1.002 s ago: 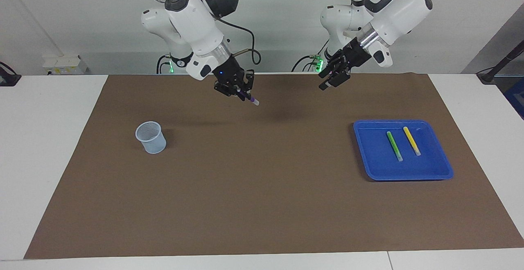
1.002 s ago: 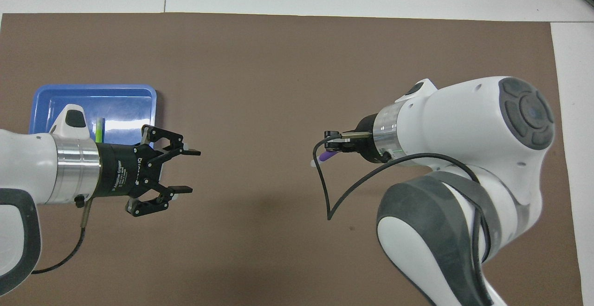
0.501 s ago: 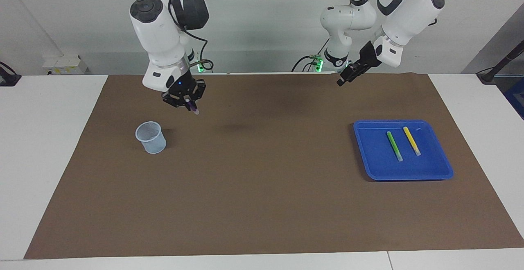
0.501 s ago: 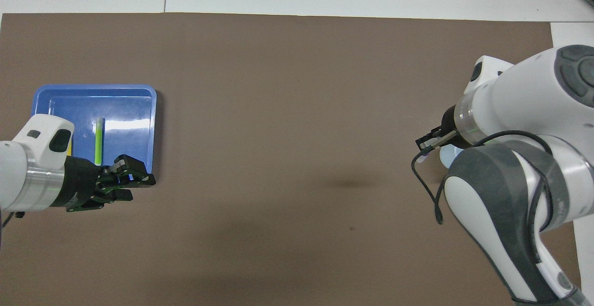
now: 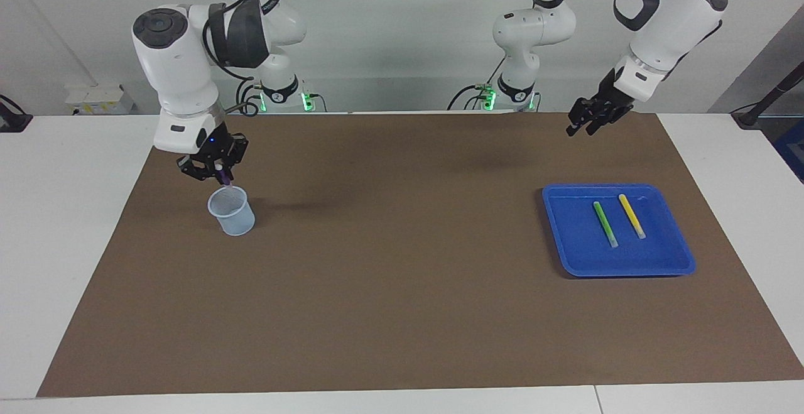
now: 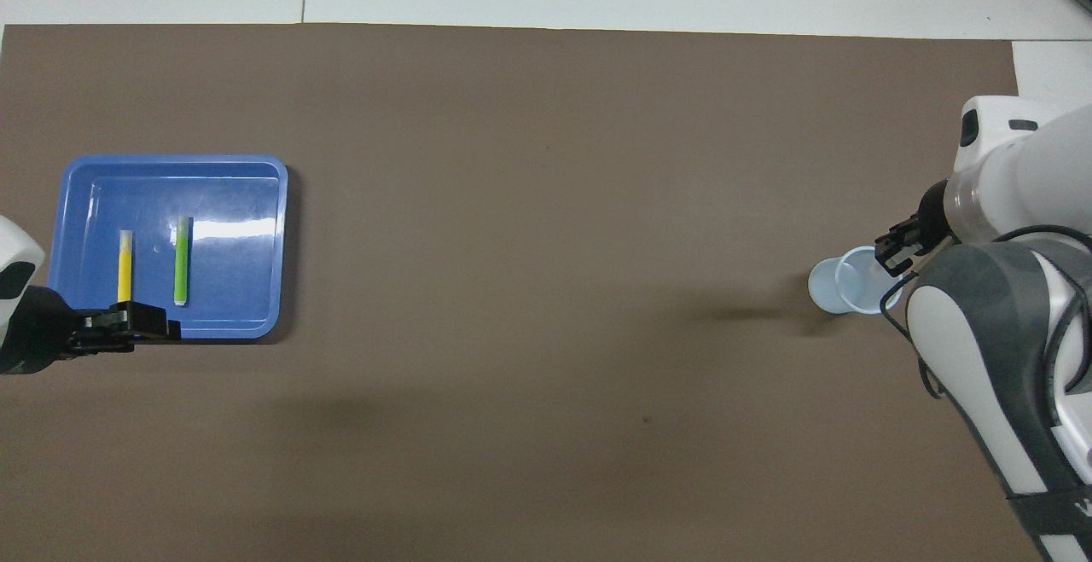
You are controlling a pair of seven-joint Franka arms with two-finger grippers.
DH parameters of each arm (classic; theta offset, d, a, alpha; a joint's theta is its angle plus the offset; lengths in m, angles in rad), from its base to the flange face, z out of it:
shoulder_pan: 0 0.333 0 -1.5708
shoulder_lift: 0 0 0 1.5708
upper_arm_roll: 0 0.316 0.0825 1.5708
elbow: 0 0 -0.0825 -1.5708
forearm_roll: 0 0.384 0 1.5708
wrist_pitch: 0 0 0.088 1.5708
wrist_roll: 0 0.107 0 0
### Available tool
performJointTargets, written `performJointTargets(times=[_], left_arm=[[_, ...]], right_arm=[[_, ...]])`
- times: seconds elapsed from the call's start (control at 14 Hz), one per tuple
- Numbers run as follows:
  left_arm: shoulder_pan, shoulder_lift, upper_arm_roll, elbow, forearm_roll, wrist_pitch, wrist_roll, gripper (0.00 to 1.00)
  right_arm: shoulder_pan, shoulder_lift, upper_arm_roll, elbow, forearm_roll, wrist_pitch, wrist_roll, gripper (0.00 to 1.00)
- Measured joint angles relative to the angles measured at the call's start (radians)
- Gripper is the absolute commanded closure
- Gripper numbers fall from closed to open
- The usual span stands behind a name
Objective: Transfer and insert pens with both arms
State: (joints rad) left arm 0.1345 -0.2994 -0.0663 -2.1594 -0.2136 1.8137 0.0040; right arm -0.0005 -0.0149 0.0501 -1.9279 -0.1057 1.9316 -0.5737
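Right pincer (image 5: 221, 175) hangs directly over the pale blue cup (image 5: 232, 211), which stands on the brown mat (image 5: 402, 288) toward the right arm's end of the surface. Clamped between its fingertips is the purple pen (image 5: 224, 180), pointing down; only the short lower part shows beneath the pincer, its tip just above the cup's rim and not visibly inside. From overhead the right pincer (image 6: 903, 242) overlaps the rim of the cup (image 6: 840, 285); the pen itself is hidden there.

Left pincer (image 5: 581, 124) is up in the air over the mat's edge at the robots' end, toward the left arm's end of the surface, with nothing between its fingers. Its fingertips are apart. From overhead the left pincer (image 6: 141, 323) sits over the robot-side rim of the blue tray (image 6: 256, 204).

Blue tray (image 5: 666, 263) lies flat on the mat. In it, side by side and apart from each other: green pen (image 5: 605, 223) and yellow pen (image 5: 631, 215), roughly parallel, the green one toward the table's middle. Both lie well below the left pincer, untouched. Overhead: green pen (image 6: 182, 260), yellow pen (image 6: 124, 265).
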Motion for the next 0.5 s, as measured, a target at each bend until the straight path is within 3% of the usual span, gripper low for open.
performJointTargets(times=[0.21,0.5], left_arm=[[0.019,0.049,0.000,-0.009,0.021,0.084,0.018,0.34],[0.039,0.159,-0.001,-0.012,0.026,0.220,0.055,0.32]], right_arm=[[-0.004,-0.027,0.002,-0.122,-0.002,0.123,-0.003,1.00],[-0.046,-0.039,0.002,-0.181,-0.002,0.185,-0.053,1.00]])
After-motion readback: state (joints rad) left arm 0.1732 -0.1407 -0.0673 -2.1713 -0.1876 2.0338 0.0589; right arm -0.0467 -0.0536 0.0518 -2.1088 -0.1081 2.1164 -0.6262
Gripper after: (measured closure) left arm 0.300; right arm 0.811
